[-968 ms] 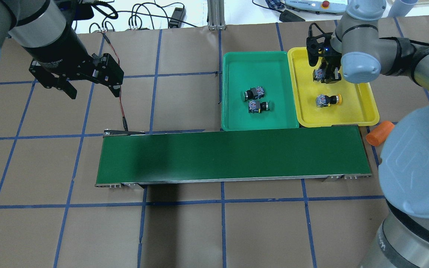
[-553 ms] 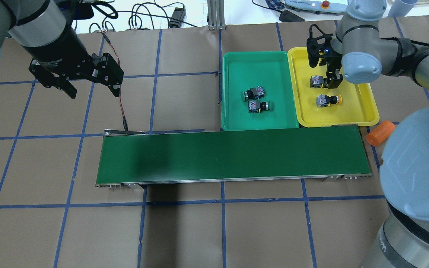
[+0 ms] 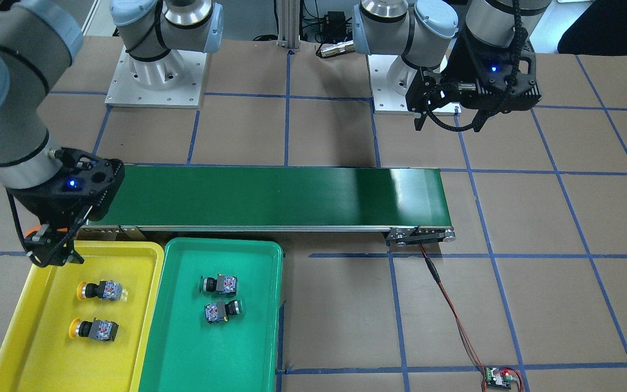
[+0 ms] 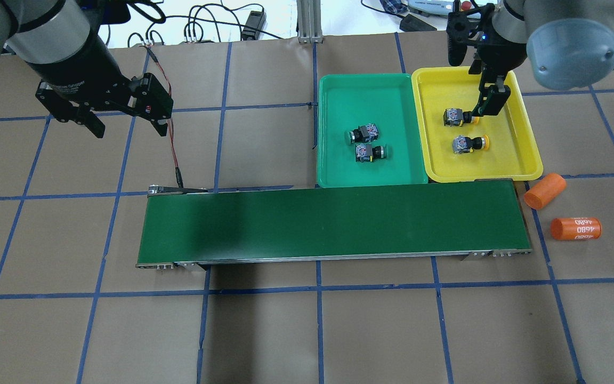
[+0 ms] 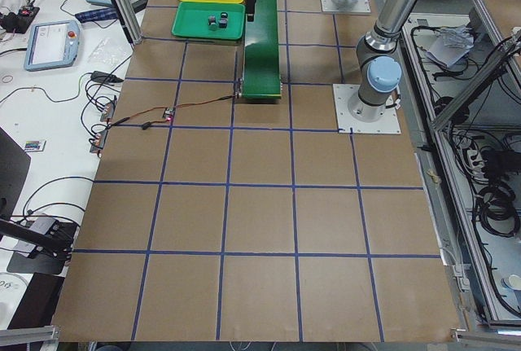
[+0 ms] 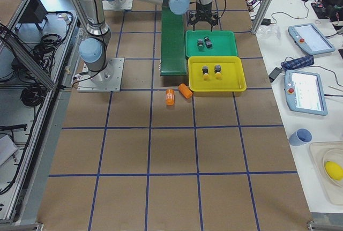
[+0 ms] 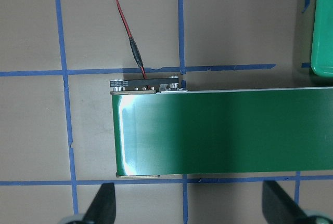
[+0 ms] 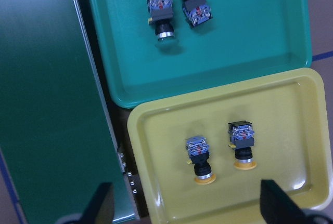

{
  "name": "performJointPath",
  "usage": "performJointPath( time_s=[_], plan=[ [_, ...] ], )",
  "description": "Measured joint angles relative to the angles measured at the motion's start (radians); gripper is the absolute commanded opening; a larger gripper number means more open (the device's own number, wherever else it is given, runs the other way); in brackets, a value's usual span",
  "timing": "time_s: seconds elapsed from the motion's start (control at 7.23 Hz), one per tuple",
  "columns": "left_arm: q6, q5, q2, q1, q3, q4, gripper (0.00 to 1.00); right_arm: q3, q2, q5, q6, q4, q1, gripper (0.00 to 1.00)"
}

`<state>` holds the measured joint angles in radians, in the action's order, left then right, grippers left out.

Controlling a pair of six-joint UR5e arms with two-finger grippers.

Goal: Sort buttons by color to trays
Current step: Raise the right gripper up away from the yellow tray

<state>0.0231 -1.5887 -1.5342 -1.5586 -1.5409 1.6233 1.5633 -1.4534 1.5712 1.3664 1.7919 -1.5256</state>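
At one o'clock from the belt [image 4: 333,224] lie two trays [image 4: 381,90] side by side — two buttons [image 4: 361,134] in each; two cylinders [image 4: 544,191] at three o'clock.

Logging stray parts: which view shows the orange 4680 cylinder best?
Overhead exterior: the 4680 cylinder lies unobstructed right of the conveyor, print readable. Exterior right shows it small, print illegible. Other views don't show it clearly.
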Motion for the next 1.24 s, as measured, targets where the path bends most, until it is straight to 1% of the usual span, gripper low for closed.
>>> performJointPath(
  time_s=[0.28, 0.41, 0.55, 1.24],
  plan=[
    [-0.002, 0.001, 0.0, 0.0, 0.002, 0.0, 1.0, 0.0, -0.123, -0.005, -0.219, -0.141, -0.029, 1.0],
    [-0.003, 0.001, 0.0, 0.0, 0.002, -0.001, 1.0, 0.002, -0.168, -0.009, -0.332, -0.195, -0.032, 1.0],
    [-0.004, 0.001, 0.0, 0.0, 0.002, -0.001, 1.0, 0.006, -0.197, -0.015, -0.426, -0.222, -0.033, 1.0],
    [-0.005, 0.001, 0.0, 0.0, 0.001, 0.0, 1.0, 0.001, -0.227, -0.018, -0.957, -0.228, -0.035, 1.0]
  ],
)
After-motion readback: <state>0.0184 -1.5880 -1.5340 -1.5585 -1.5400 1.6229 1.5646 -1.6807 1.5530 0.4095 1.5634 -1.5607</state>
